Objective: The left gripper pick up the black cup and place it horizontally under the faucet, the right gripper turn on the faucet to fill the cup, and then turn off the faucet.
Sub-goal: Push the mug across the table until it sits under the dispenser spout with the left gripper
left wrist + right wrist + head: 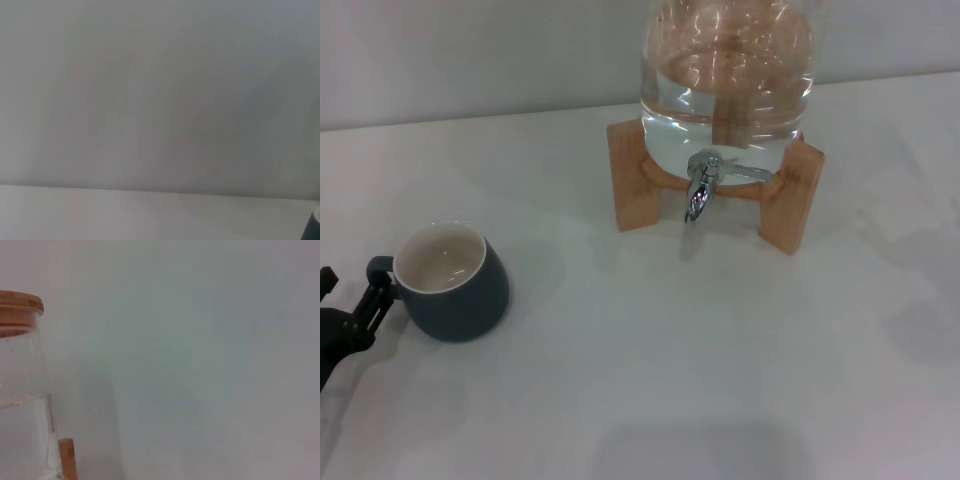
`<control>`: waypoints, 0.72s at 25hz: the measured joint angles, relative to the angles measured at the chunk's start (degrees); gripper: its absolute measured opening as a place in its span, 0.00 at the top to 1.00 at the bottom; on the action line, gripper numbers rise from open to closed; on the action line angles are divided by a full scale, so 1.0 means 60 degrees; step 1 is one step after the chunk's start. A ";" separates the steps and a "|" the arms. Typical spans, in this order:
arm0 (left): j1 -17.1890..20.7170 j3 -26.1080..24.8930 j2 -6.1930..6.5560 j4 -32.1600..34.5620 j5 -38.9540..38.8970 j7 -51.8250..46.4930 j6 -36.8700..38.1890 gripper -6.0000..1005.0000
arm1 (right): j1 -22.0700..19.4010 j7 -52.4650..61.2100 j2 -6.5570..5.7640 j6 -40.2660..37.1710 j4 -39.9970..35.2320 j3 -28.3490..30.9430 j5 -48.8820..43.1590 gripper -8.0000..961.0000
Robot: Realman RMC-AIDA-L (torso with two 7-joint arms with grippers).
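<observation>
The black cup [455, 285] stands upright on the white table at the left, its cream inside facing up and its small handle pointing left. My left gripper [348, 300], a black claw, is at the far left edge, right beside the handle, with its prongs spread apart and holding nothing. The chrome faucet [700, 190] sticks out of the clear glass water jar [725, 80] at the back middle, spout down and lever out to the right. Nothing stands under the spout. A dark sliver of the cup [315, 227] shows in the left wrist view. My right gripper is out of view.
The jar rests on a wooden stand [790, 200] with two legs on either side of the faucet. The right wrist view shows the jar [22, 410], its wooden lid [17, 310] and a stand leg [67, 457]. A pale wall runs behind the table [700, 380].
</observation>
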 joint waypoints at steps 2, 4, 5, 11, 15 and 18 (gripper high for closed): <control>0.0001 -0.0001 0.0000 0.0020 0.0001 0.0000 -0.0004 0.32 | -0.0007 0.0002 0.0000 0.0005 0.0000 0.0000 0.0000 0.11; 0.0001 -0.0001 0.0000 0.0034 -0.0024 0.0000 -0.0003 0.32 | -0.0014 0.0003 -0.0001 0.0011 0.0000 0.0000 0.0000 0.11; 0.0001 0.0000 0.0000 0.0045 -0.0058 0.0000 0.0000 0.32 | -0.0014 0.0004 0.0000 0.0012 0.0000 0.0000 0.0000 0.11; -0.0054 -0.0001 0.0011 0.0043 -0.0130 0.0001 0.0026 0.33 | -0.0014 0.0002 0.0000 0.0015 0.0012 0.0000 0.0000 0.11; -0.0088 -0.0001 0.0014 0.0043 -0.0133 0.0001 0.0067 0.33 | -0.0014 0.0012 0.0013 0.0029 0.0015 0.0000 0.0000 0.11; -0.0094 -0.0001 0.0015 0.0043 -0.0132 0.0001 0.0070 0.34 | -0.0014 0.0022 0.0015 0.0065 0.0015 0.0000 0.0000 0.11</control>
